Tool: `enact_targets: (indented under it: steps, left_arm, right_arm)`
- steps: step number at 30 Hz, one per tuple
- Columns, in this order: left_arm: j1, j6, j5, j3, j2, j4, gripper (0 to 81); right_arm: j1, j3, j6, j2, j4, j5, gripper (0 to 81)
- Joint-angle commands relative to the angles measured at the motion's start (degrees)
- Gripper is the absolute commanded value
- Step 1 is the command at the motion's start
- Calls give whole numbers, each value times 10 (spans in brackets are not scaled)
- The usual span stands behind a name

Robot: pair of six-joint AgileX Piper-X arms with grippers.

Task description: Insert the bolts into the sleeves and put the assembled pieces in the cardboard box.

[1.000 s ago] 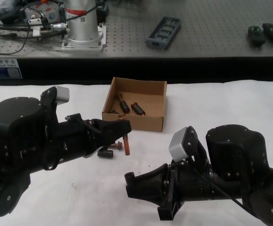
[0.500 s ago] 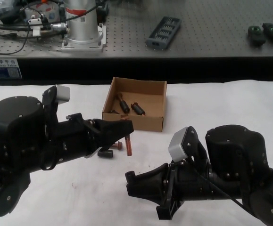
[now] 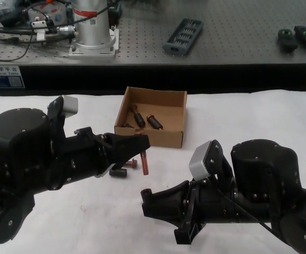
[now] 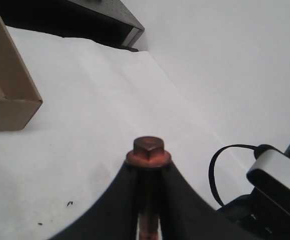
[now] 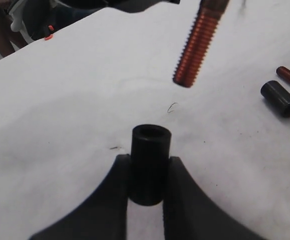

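Your left gripper is holding the bolt tip-down, just above and beyond the sleeve your right gripper is holding hole-up.

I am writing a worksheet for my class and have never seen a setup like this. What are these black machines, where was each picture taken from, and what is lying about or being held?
Two robot arms work at a bench. One camera looks down from behind them; each of the other two sits on an arm's wrist. The left pincer grips a copper bolt; the right pincer grips a black sleeve. On the white cloth lie a spare bolt, a spare sleeve and a cardboard box holding assembled pieces.
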Motion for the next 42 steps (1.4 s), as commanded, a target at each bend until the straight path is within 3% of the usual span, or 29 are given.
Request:
enact_targets:
  steps: [1, 11, 16, 25, 42]
  left_arm:
    - [-13, -9, -7, -3, -2, -14, 6]
    - [-24, -9, -48, -3, -2, -10, 6]
    - [-24, -9, -69, -3, -2, -10, 6]
    - [-24, -7, -69, -3, -2, 41, 6]
    - [-24, -7, -73, 11, -2, -41, 6]
  right_arm:
    - [0, -4, 12, 0, -18, 24, 49]
    - [0, -4, 14, 0, -18, 40, 49]
    - [-6, -4, 73, 0, -18, 88, 49]
    - [-9, -4, 76, 0, -55, 88, 49]
    - [0, -4, 74, 0, -6, 71, 49]
